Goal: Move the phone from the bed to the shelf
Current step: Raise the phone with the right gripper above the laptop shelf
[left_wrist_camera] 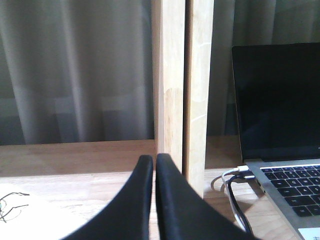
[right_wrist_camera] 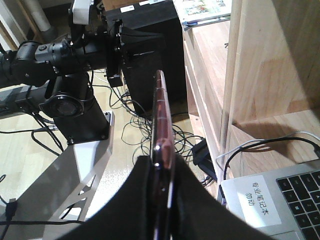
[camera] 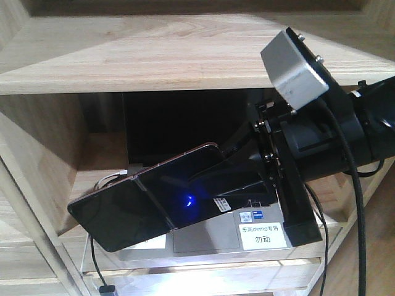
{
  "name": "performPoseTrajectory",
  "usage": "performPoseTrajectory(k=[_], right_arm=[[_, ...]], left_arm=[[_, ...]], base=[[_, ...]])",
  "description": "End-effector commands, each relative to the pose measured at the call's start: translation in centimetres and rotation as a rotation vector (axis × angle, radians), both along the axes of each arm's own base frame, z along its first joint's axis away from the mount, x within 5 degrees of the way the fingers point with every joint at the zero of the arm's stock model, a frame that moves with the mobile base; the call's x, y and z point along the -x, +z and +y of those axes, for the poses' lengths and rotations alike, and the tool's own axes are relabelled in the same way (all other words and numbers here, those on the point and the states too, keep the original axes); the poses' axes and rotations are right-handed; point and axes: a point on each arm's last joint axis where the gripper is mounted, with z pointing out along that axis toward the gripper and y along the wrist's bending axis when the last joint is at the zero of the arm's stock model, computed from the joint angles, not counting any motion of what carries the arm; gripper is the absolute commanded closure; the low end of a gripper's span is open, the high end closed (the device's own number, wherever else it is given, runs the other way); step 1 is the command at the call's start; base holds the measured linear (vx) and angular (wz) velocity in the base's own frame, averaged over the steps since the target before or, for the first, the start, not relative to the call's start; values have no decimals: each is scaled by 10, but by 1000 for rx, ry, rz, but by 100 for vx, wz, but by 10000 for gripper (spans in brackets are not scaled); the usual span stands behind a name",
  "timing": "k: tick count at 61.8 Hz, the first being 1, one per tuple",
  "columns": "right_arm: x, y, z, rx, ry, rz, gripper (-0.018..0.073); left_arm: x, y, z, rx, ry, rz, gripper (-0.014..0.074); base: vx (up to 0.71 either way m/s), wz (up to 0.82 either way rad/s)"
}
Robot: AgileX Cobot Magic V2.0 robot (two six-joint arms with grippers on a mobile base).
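My right tool [right_wrist_camera: 161,167] clamped the phone [camera: 148,200] above the silver laptop [camera: 203,237] occupying the shelf [camera: 102,166]; my left tool [left_wrist_camera: 155,162] sat pressed together.

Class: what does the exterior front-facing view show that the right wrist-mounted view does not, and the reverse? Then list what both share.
Only front-facing: the phone seen face-on, glossy black with its crease, and the laptop screen. Only right wrist: the left arm and tangled cables on the floor. Both: the phone clamped in the right gripper, the laptop's silver base, and the pale wooden shelf.
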Motion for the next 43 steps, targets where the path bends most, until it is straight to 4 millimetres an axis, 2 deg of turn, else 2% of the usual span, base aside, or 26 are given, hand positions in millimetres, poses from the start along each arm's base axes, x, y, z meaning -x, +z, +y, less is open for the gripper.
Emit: performPoseTrajectory(k=[1, 43], right_arm=[[12, 20, 0, -95, 45, 3, 561], [9, 23, 1, -129, 8, -8, 561]], left_arm=[[2, 15, 0, 16, 4, -105, 595], [2, 15, 0, 16, 4, -105, 595]], base=[[0, 0], [0, 0]])
